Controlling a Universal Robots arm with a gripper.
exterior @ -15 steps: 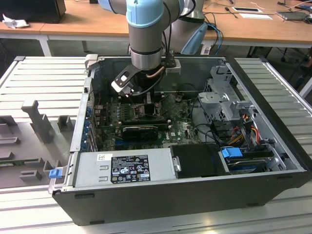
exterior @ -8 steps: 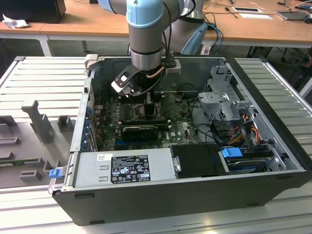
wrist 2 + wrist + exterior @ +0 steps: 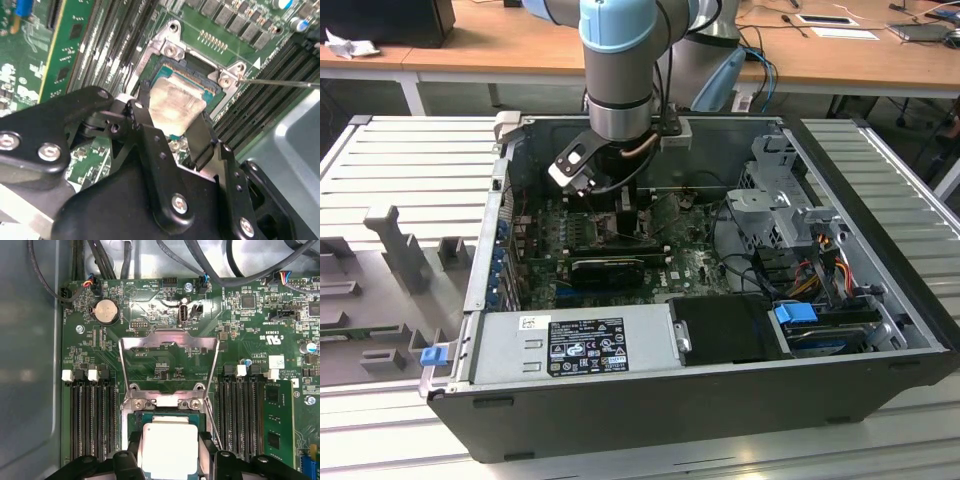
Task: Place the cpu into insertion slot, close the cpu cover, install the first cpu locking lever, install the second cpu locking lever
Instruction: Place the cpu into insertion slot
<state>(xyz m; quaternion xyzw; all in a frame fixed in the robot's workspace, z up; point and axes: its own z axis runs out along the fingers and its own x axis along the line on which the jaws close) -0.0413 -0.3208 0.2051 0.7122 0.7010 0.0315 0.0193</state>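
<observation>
1. Inside an open computer case [image 3: 720,400] on the ribbed grey desk [image 3: 410,150], the robot arm reaches down to the motherboard [image 3: 150,315], its hand [image 3: 625,212] low between two banks of memory slots [image 3: 92,420]
2. The hand is pinching the cpu [image 3: 170,447]: in both wrist views one black finger lies against each of two opposite edges of the chip, whose pale metal top faces up, uncovered
3. The cpu sits over the insertion slot [image 3: 199,69], whose dark centre shows past the chip's far edge; whether it rests in the slot or hangs just above it, I cannot tell
4. The cpu cover [image 3: 169,341] stands open beyond the slot, bare board showing through its square window, and a locking lever [image 3: 280,82], a thin bare rod, stands clear to one side
5. By its look the chip is light, thin and stiff, so little squeeze should be needed; the smooth top and narrow edges offer scant purchase, and I would expect it to slip or tilt if held unevenly
6. The edge grip seems the right one: it keeps the fingers off the underside, and the delicate part is likely the slot's fine contacts, which a crooked or forced chip could bend
</observation>
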